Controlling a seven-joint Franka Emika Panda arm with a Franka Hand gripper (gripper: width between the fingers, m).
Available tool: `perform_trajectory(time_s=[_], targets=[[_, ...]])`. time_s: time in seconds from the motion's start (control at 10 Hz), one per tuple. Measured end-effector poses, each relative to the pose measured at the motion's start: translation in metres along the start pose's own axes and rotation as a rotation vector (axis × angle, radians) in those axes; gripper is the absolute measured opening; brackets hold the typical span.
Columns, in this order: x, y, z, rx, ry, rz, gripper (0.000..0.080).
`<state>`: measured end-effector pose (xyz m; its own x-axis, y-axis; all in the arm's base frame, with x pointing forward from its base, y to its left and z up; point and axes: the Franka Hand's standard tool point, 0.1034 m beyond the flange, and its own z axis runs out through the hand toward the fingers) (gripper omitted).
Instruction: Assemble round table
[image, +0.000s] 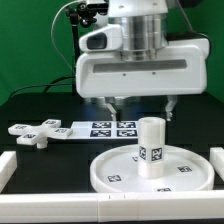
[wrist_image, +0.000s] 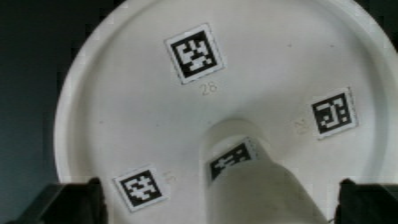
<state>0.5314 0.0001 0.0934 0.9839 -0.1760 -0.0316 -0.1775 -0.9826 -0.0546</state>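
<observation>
Where the white bar (image: 100, 207) edges the workspace nearest the exterior camera, the large rimmed round disc (image: 110, 172) lies flat on the black table (image: 60, 152) just behind it, rim upward, with several small square tags on its floor. Near the disc's middle the short thick cylinder leg (image: 150, 150) stands upright, a tag on its side facing the camera. Whether it is fastened to the disc or only resting there cannot be told. Beyond the disc, toward the exterior view's left, the marker board (image: 85, 128) lies flat, and the cross-shaped foot (image: 33, 132) lies farther left of the disc again, just beside the board's end. Above the disc hangs the gripper (image: 141, 106), higher than the leg's top and touching nothing — its two fingers stand well apart. From the wrist view the dark fingertips (wrist_image: 80, 198) show at either side of the leg, with the disc's tagged floor spread beyond them
</observation>
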Motion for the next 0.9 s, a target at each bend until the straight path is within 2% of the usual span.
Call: perform_trajectory(time_s=[0.4,0.5,0.6,0.7,0.8,0.9], targets=[[-0.001,-0.005,0.004,-0.004,-0.004,-0.032,0.0649],[-0.001,-0.007,0.007,-0.006,0.003,-0.131,0.0649],[-0.013,0.011,0.005,0.005,-0.008,-0.235,0.0649],[-0.021,0.03,0.002,0.004,-0.013,-0.307,0.0649],[-0.023,0.046,-0.002,0.005,-0.014,-0.322,0.0649],[-0.02,0.047,-0.007,0.008,-0.02,-0.297,0.0649]])
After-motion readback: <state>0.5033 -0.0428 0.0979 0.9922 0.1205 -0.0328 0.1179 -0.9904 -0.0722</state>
